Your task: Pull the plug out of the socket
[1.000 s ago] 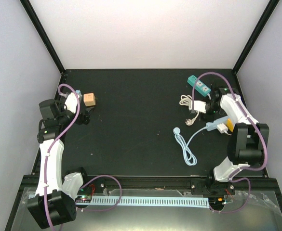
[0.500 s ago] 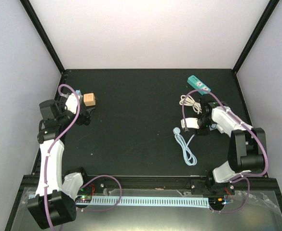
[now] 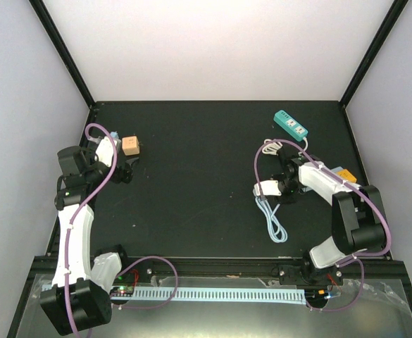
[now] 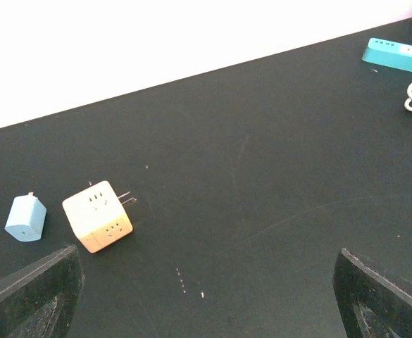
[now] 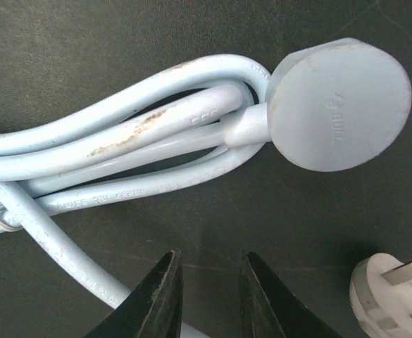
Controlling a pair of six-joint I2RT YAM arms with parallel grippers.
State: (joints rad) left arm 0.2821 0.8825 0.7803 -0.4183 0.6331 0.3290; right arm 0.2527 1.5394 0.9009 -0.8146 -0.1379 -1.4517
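My right gripper [image 3: 270, 190] hangs low over the coiled pale blue cable [image 5: 121, 141], which also shows in the top view [image 3: 275, 224]. Its black fingers [image 5: 160, 299] stand a narrow gap apart with only bare table between them. The cable's round blue end [image 5: 339, 105] lies just ahead. A white plug [image 5: 392, 296] with bare prongs lies free on the table to the right of the fingers. I cannot see the pale blue socket. My left gripper [image 3: 125, 171] is wide open and empty at the far left.
A teal power strip [image 3: 291, 124] lies at the back right, with a white coiled cable [image 3: 270, 148] in front of it. An orange cube adapter [image 4: 98, 215] and a small blue charger [image 4: 26, 218] lie at the back left. An orange piece [image 3: 345, 174] shows beside the right arm.
My right arm has swung left and forward from beside the teal strip to the blue cable, with the white plug staying in place. The pale blue socket is hidden now. The left arm has not moved.
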